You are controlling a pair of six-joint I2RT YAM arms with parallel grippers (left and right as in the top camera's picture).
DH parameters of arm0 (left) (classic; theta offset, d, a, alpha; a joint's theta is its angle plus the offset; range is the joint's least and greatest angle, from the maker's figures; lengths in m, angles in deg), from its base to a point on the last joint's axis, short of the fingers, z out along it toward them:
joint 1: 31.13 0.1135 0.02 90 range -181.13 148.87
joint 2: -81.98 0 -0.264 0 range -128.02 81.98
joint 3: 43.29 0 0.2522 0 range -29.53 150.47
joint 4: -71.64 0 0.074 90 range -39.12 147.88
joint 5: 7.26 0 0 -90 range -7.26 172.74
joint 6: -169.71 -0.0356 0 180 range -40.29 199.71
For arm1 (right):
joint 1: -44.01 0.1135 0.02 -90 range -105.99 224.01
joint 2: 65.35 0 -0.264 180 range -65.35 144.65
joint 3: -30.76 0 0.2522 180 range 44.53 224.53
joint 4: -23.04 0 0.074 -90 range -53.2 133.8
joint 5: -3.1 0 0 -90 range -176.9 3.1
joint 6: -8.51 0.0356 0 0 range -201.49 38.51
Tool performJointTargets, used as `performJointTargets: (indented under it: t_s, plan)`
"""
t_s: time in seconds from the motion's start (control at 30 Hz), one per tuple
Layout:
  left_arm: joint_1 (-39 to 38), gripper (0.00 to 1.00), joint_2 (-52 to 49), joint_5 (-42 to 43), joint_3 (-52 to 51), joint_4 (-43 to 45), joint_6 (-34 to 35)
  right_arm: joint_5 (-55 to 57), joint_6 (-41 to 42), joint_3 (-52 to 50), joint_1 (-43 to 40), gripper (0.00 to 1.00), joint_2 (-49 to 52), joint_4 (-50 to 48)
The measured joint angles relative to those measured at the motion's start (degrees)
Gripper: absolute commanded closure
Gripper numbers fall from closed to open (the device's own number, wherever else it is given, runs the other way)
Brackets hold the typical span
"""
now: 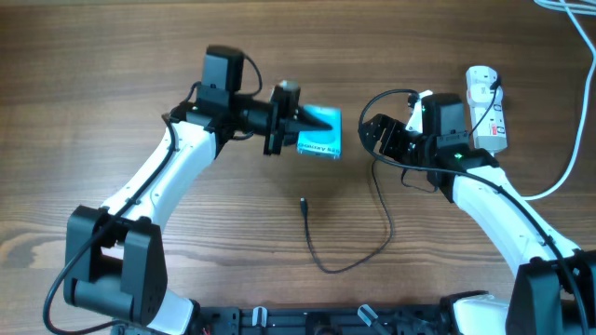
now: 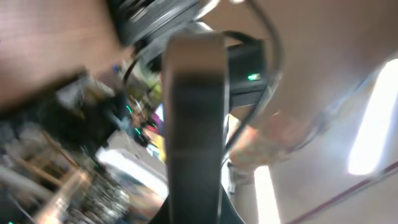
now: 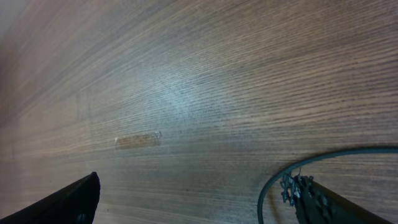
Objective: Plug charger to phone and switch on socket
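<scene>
The phone, turquoise with dark text, sits in my left gripper, which is shut on its left end and holds it tilted at the table's middle. In the left wrist view the phone is a dark slab seen edge-on. The charger cable loops over the table and its plug tip lies free below the phone. My right gripper is open and empty just left of the socket, with the cable by its right finger. Its jaws are wide apart over bare wood.
A thick white cord runs from the socket's end along the right edge of the table. The left wrist view looks sideways at the blurred room and my right arm.
</scene>
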Motion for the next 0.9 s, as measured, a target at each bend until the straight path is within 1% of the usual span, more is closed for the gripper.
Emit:
performJointTargets:
  t_s: [0.03, 0.1, 0.17, 0.3, 0.33, 0.4, 0.47, 0.63, 0.67, 0.7, 0.73, 0.77, 0.8, 0.83, 0.9]
  plan:
    - [0.0, 0.96, 0.0, -0.79, 0.0, 2.49, -0.04, 0.0, 0.0, 0.0, 0.0, 0.0, 0.0, -0.04]
    - [0.0, 0.96, 0.0, -2.62, 0.0, 5.97, -2.71, 0.0, 0.0, 0.0, 0.0, 0.0, 0.0, -0.02]
    - [0.0, 0.96, 0.0, -4.13, 0.02, 5.95, -9.31, 0.0, 0.0, 0.0, 0.0, 0.0, 0.0, -0.02]
    - [0.22, 0.96, 0.0, -5.49, 0.04, 0.13, -22.51, 0.0, 0.0, 0.0, 0.0, 0.0, 0.0, -0.04]
    - [0.42, 0.96, 0.0, -5.81, 0.07, -2.01, -27.39, 0.02, 0.0, 0.0, 0.0, 0.0, 0.0, -0.04]
    - [1.05, 0.96, 0.0, -7.39, 0.07, -4.74, -34.88, 0.02, 0.22, 0.0, 0.0, 0.0, 0.0, -0.5]
    - [2.1, 0.96, 0.02, -9.97, 0.09, -7.5, -40.33, 0.02, 1.31, -0.02, 0.0, 0.0, 0.0, -1.55]
    - [5.33, 0.96, 0.02, -18.78, 0.09, -12.35, -50.21, 0.02, 5.55, -0.02, 0.0, 0.0, 0.0, -1.84]
    - [6.1, 0.96, 0.02, -20.9, 0.09, -13.51, -52.35, 0.02, 6.64, 0.0, 0.0, 0.08, 0.0, -1.81]
    - [6.67, 0.96, 0.02, -22.14, 0.07, -14.1, -53.66, 0.02, 7.48, 0.0, 0.0, 0.19, 0.0, -1.81]
    - [7.37, 0.96, 0.02, -23.63, 0.07, -14.84, -55.15, 0.02, 8.52, -0.02, 0.0, 0.33, 0.0, -1.86]
    - [7.96, 0.96, 0.02, -24.72, 0.07, -15.37, -56.11, 0.0, 9.14, 0.0, 0.0, 0.4, 0.0, -1.95]
    - [8.52, 0.96, 0.02, -26.01, 0.07, -15.91, -57.07, -0.04, 9.49, 0.0, 0.0, 0.53, 0.0, -1.99]
    - [9.01, 0.96, 0.02, -27.43, 0.07, -16.17, -57.83, -0.09, 9.79, 0.0, 0.02, 0.61, 0.0, -1.9]
    - [9.44, 0.96, 0.02, -29.77, 0.07, -16.41, -58.73, -0.5, 9.77, 0.0, 0.26, 0.87, 0.0, -1.44]
